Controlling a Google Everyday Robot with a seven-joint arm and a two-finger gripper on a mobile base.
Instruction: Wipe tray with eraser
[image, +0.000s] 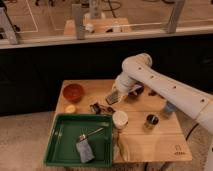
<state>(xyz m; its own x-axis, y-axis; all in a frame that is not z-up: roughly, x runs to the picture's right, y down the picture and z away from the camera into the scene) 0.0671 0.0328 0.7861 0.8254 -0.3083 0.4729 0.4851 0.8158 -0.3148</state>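
The dark-green tray (56, 142) sits at the table's front left. A blue-grey pad (85, 151) and a metal utensil (93, 133) lie in it. My gripper (113, 98) hangs over the middle of the table, above and to the right of the tray's far right corner. It is shut on a small flat grey block, the eraser (112, 96), held above the tabletop. The white arm (150, 80) reaches in from the right.
A white cup (119, 119) stands just right of the tray. A red bowl (73, 91) and a small yellow item (70, 108) are at the back left. Dark small objects (97, 107) lie under the gripper. A metal cup (151, 120) and a blue item (169, 108) stand to the right.
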